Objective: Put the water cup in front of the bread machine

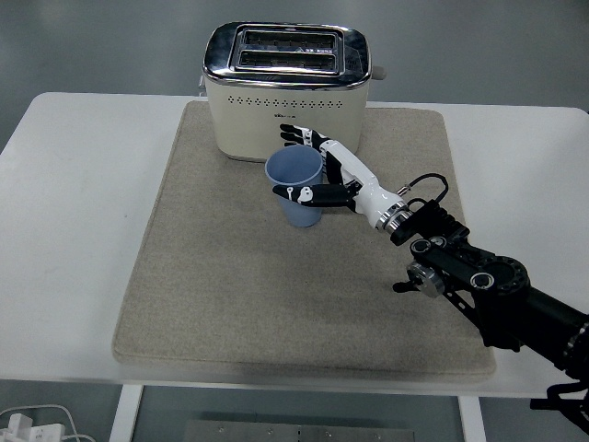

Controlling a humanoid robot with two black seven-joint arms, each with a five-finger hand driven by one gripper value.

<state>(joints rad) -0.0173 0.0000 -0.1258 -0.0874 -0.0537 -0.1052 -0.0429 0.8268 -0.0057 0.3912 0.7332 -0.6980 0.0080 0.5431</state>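
white table (pixel 74 230) with a beige mat (pixel 221 295) spread over its middle, grey floor beyond. at the mat's far edge stands a cream toaster (pixel 287 92) with a chrome top. just in front of it, upright on the mat, sits a blue cup (pixel 296 186). from the right, a black arm reaches in; its white right hand (pixel 333 177) wraps loosely around the cup, fingers (pixel 300 136) behind it, thumb in front.

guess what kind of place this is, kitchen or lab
Probably a lab or test room, not a kitchen: a toaster and blue cup are staged on a mat on a bare white table, over grey flooring, with cables below.
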